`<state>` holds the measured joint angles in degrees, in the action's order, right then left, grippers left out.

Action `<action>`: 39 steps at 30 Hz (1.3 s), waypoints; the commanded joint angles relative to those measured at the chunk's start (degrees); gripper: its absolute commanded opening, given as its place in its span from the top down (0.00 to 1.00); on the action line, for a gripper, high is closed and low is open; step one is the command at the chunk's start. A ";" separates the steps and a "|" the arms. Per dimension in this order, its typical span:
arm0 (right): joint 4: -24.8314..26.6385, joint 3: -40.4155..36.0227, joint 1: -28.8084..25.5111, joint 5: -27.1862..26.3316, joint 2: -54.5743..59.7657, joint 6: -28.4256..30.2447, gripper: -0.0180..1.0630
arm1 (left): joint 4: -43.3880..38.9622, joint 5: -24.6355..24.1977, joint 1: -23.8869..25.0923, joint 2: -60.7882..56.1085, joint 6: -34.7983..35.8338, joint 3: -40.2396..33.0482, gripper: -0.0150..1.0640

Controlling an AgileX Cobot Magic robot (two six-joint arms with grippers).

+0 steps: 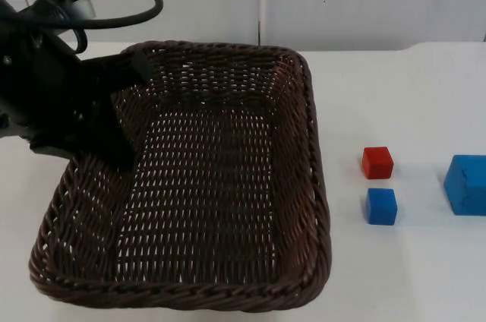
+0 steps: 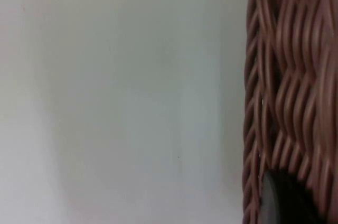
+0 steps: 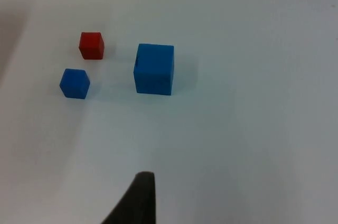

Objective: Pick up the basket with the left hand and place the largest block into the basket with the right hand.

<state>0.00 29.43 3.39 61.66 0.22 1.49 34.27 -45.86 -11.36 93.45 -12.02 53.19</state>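
the dark brown wicker basket [image 1: 205,185] takes up the left and middle of the white table [image 1: 395,276]. the left gripper [image 1: 121,109] is at the middle of the basket's left side, with one black finger reaching down inside against the left wall. in the left wrist view the woven wall [image 2: 290,76] runs close beside the dark fingertip [image 2: 285,203]; it looks clamped on the basket's rim.

to the right of the basket lie three blocks, all apart from one another. the small red block [image 1: 377,162] is farther back, the small blue block [image 1: 381,206] just nearer, and the large blue block [image 1: 467,184] well to their right at the table's right side.

the right gripper's fingertip [image 3: 134,203] hangs above bare table near the large blue block [image 3: 153,69], touching nothing; i cannot tell how wide it stands.
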 commanded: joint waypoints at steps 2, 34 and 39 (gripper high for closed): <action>0.00 1.19 -0.35 -1.92 -0.22 0.11 0.01 | 1.50 -0.81 0.12 -0.91 -0.11 0.04 0.99; 0.64 20.35 -0.35 -16.86 51.45 -1.96 0.01 | 2.10 -0.44 0.12 -0.91 -0.11 0.04 0.99; 0.76 20.35 -0.35 -20.63 58.80 -1.96 0.01 | 2.10 -0.44 0.12 -0.91 -0.69 0.04 0.99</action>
<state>0.41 49.46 3.39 42.69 56.92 -0.33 34.60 -46.50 -11.36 93.45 -12.42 53.19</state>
